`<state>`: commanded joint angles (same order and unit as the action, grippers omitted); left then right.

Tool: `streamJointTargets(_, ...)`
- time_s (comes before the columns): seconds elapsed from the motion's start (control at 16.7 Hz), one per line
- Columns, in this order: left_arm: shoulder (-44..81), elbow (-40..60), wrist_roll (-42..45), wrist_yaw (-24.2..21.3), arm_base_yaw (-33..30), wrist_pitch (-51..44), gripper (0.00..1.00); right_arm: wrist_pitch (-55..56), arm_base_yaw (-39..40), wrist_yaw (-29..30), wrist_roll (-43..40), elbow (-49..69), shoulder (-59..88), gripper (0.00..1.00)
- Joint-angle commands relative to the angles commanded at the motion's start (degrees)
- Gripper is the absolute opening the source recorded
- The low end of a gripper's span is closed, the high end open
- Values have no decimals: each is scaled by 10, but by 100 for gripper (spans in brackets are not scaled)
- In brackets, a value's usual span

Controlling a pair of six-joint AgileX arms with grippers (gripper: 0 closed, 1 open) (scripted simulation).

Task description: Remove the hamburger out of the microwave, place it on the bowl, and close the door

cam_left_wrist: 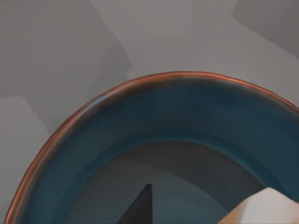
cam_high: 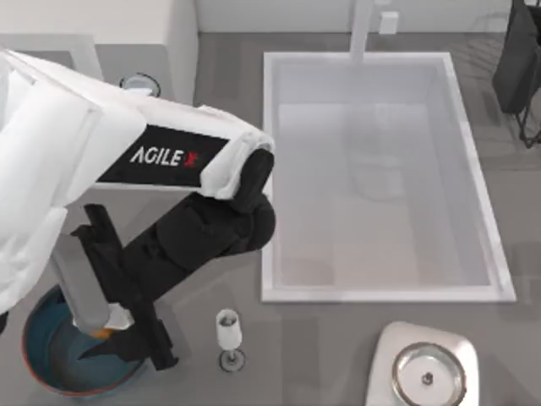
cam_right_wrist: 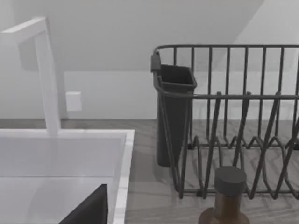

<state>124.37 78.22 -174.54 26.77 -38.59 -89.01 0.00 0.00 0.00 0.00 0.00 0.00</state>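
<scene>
One: Two arms at the table. Where is the left gripper?

Two: Down at about 8 o'clock on the table, reaching in over the bowl from the bowl's 1 o'clock side.

One: Clamped, or apart?

Two: Cannot tell. Too much of it hidden under the black wrist from above, and too little showing in the left wrist view.

One: And the hamburger?

Two: Inside the bowl's rim, toward its 2 o'clock edge, right at the gripper. Orange patch visible from above. In the left wrist view, just a cream and tan corner of the hamburger, close over the blue inner wall of the bowl. Resting or lifted, cannot tell.

One: Microwave?

Two: Up at 10 to 11 o'clock, a white box largely covered by the left arm, with one round knob peeking out beside the arm. Well apart from the bowl.

One: Anything else on the table?

Two: A large white sink from the centre out toward 2 o'clock, with a faucet at 12. A wine glass upright at 6 to 7 o'clock, near the bowl but not touching. A steel dish on a silvery base at 5 o'clock. A dark dish rack at 2 o'clock.

One: Right arm?

Two: Idle, with its wrist view facing the dish rack, the faucet and a brown bottle with a grey cap. Grip there: cannot tell either.
</scene>
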Motion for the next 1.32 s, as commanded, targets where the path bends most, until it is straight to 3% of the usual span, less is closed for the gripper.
streamJointTargets(0.72,-34,-45,24,21,17,28,0,0,0,0,0,0,0,100)
streamJointTargets(1.32,19,-84,15,18,24,104,0,0,0,0,0,0,0,100)
